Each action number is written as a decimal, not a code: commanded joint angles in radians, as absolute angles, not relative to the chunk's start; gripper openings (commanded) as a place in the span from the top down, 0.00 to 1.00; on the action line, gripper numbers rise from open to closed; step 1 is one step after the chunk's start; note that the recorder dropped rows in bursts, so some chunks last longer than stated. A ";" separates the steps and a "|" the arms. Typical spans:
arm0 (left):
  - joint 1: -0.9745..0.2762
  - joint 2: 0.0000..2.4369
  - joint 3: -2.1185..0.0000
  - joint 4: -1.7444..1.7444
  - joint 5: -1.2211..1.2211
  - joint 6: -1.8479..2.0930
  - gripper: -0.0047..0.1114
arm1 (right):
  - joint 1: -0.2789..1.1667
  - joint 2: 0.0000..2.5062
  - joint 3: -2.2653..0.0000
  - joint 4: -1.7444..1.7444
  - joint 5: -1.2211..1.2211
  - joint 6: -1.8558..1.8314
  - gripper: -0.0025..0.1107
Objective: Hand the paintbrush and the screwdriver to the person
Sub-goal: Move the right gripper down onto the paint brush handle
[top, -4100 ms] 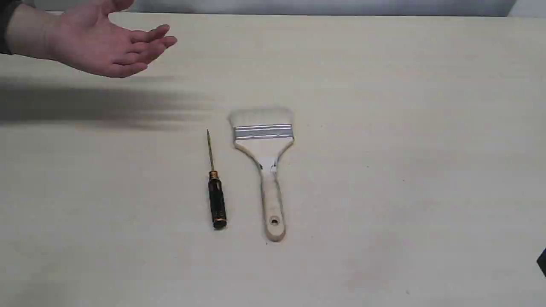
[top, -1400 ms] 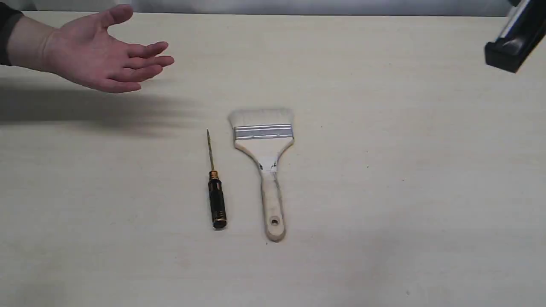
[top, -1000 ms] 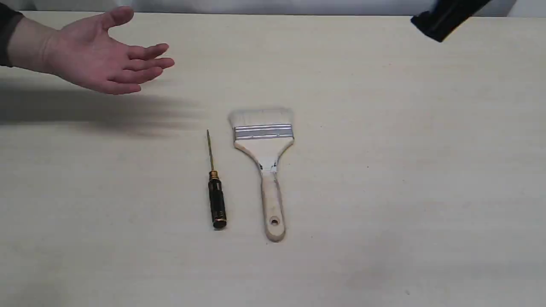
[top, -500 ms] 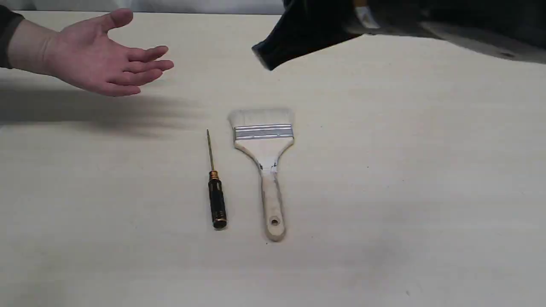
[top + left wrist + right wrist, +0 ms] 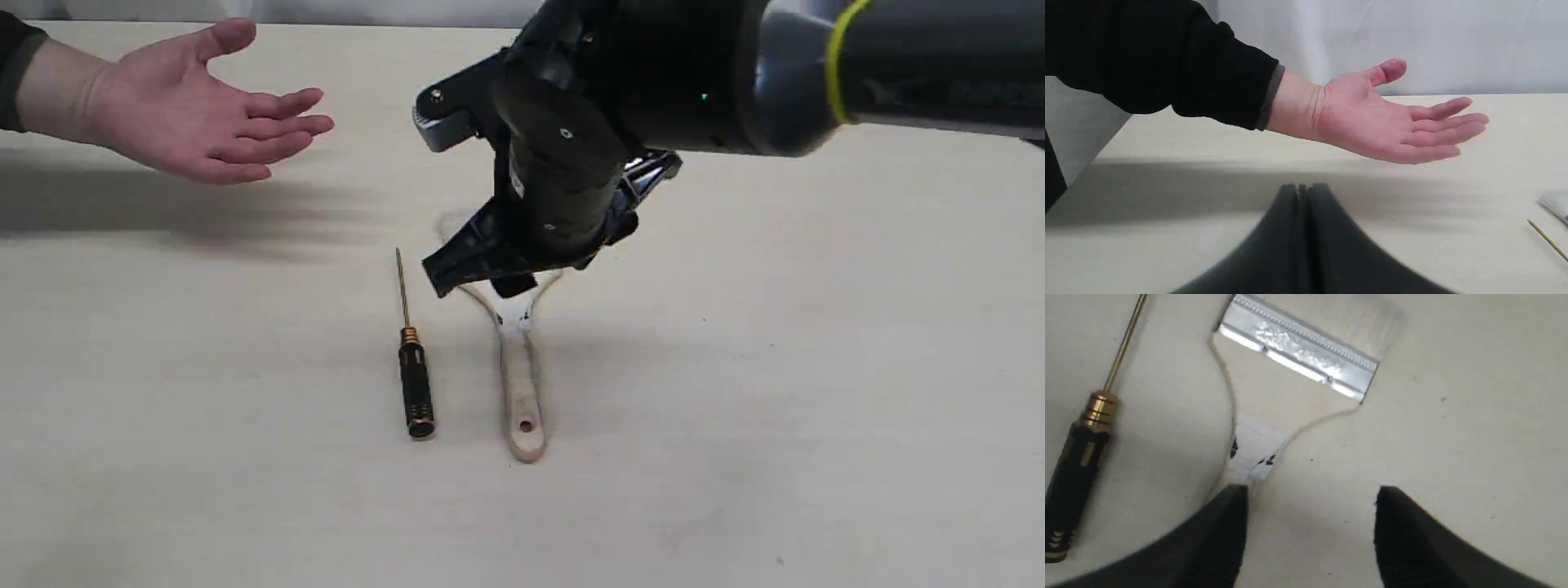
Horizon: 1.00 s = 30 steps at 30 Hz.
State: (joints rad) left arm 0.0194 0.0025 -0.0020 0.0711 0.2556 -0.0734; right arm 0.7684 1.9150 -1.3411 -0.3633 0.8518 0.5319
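The paintbrush point(image 5: 522, 384) lies flat mid-table, handle toward the near edge; my right arm hides its bristles and ferrule in the exterior view. In the right wrist view the paintbrush point(image 5: 1274, 404) shows its silver ferrule. My right gripper point(image 5: 478, 282) hovers open just above the brush's neck; one finger is over the neck and the other over bare table point(image 5: 1306, 494). The screwdriver point(image 5: 415, 384) lies parallel, just left of the brush point(image 5: 1081, 457). The person's open hand point(image 5: 188, 114) waits palm up at the far left point(image 5: 1384, 118). My left gripper point(image 5: 1302, 190) is shut and empty, raised near the hand.
The pale wooden table point(image 5: 816, 367) stretches wide on the right and near side. The hand casts a dark shadow point(image 5: 163, 212) on the far left. A light wall point(image 5: 1453, 41) runs behind the table's far edge.
My right arm swept in from the upper right and came down over the brush's head. The brush and the screwdriver have stayed put; the hand has shifted a little toward the near edge.
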 commanded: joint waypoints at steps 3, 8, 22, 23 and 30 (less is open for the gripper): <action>0.011 0.000 0.000 0.067 0.251 -0.075 0.96 | 0.730 1.976 -1.349 -0.278 0.805 0.500 0.44; 0.011 0.000 0.000 0.069 0.247 -0.075 0.96 | 0.730 2.013 -1.349 -0.232 0.746 0.480 0.44; 0.011 0.000 0.000 0.069 0.247 -0.075 0.96 | 0.730 2.121 -1.349 -0.221 0.651 0.486 0.44; 0.011 0.000 0.000 0.069 0.247 -0.075 0.96 | 0.730 2.132 -1.349 -0.219 0.649 0.486 0.44; 0.011 0.000 0.000 0.069 0.247 -0.075 0.96 | 0.717 2.181 -1.349 -0.214 0.651 0.517 0.54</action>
